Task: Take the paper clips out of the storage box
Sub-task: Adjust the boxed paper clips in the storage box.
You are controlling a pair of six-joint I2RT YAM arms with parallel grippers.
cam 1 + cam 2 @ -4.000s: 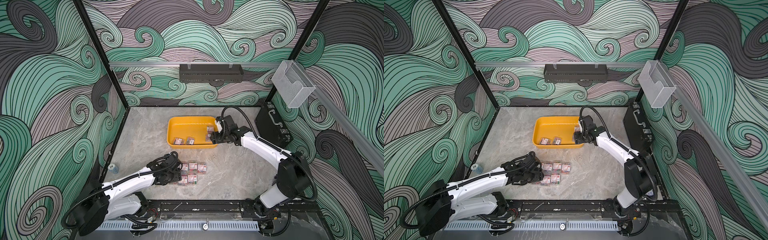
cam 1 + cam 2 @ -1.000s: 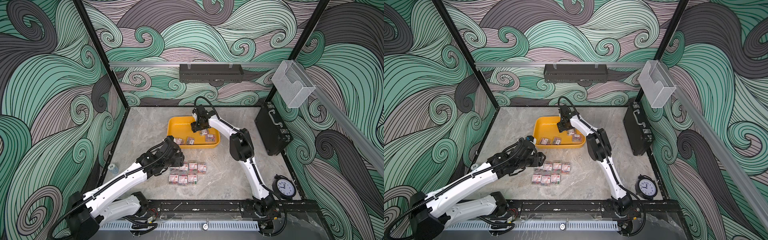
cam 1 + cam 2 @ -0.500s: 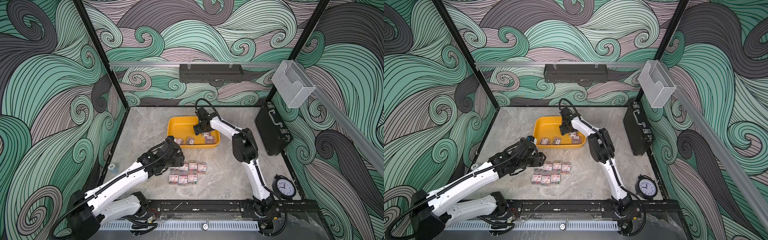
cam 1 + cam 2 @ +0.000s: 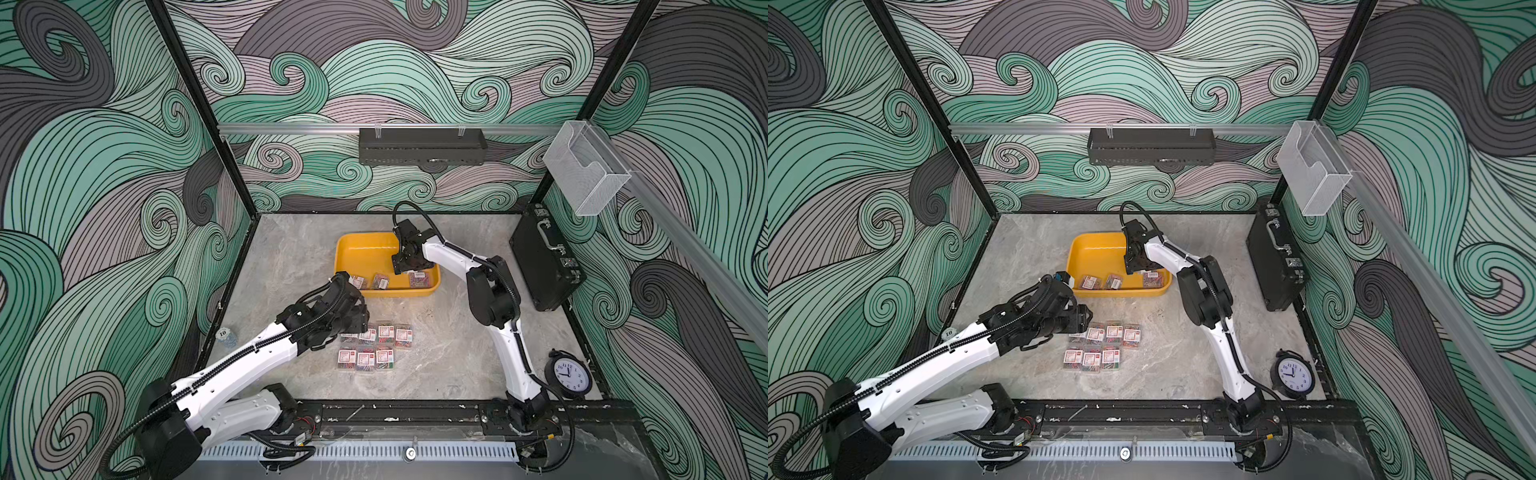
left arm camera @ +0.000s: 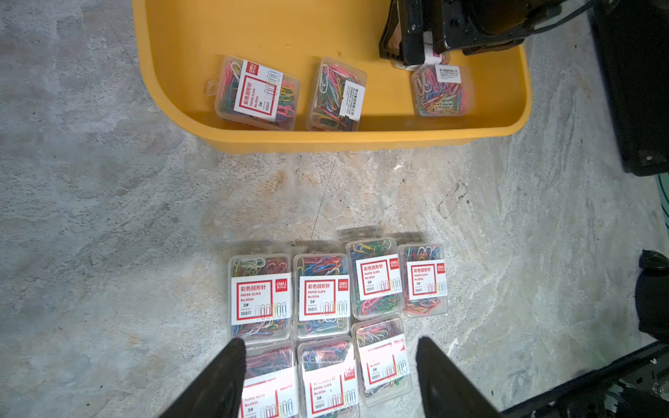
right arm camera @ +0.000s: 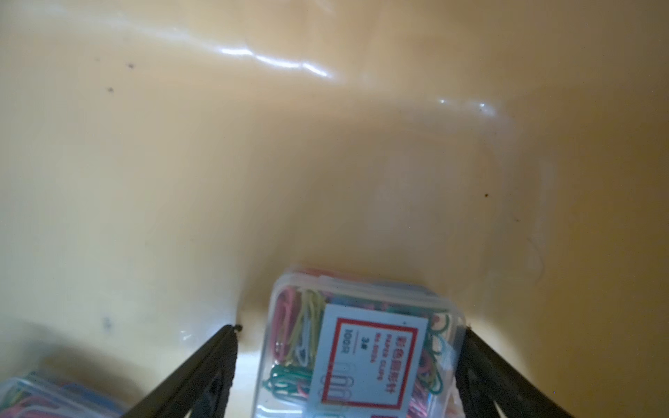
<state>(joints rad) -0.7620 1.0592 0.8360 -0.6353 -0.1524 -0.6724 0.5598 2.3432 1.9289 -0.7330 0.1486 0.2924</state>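
The paper clips point(image 5: 376, 278) are packed in small clear plastic boxes. Each box is closed by a lid with a white label framed in red, and wires of pink, green, yellow and blue are seen through the walls. Seven such boxes are laid on the grey table point(image 4: 436, 365) in two close rows, four behind and three in front, all with the label upward.

Four more boxes are found inside the yellow storage box point(image 5: 173, 72). Three of them are lined along its near wall. One is shown with the red-framed label, and the two others are turned so that only a small plain white sticker is seen. The fourth box lies a little deeper in the tray, under the right gripper point(image 6: 349, 329).

In the right wrist view this fourth box is seen between the two black fingers point(image 6: 221, 354), which are spread apart and stand close to the tray floor. A strip of yellow floor is visible between one finger and the box. The other finger is just beside the opposite wall of the box, and it cannot be told whether that wall is touched. The box is not clamped.

The left gripper point(image 5: 329, 341) is held above the rows on the table. Its fingers are wide apart and nothing is gripped; the front row is seen between and under the tips.
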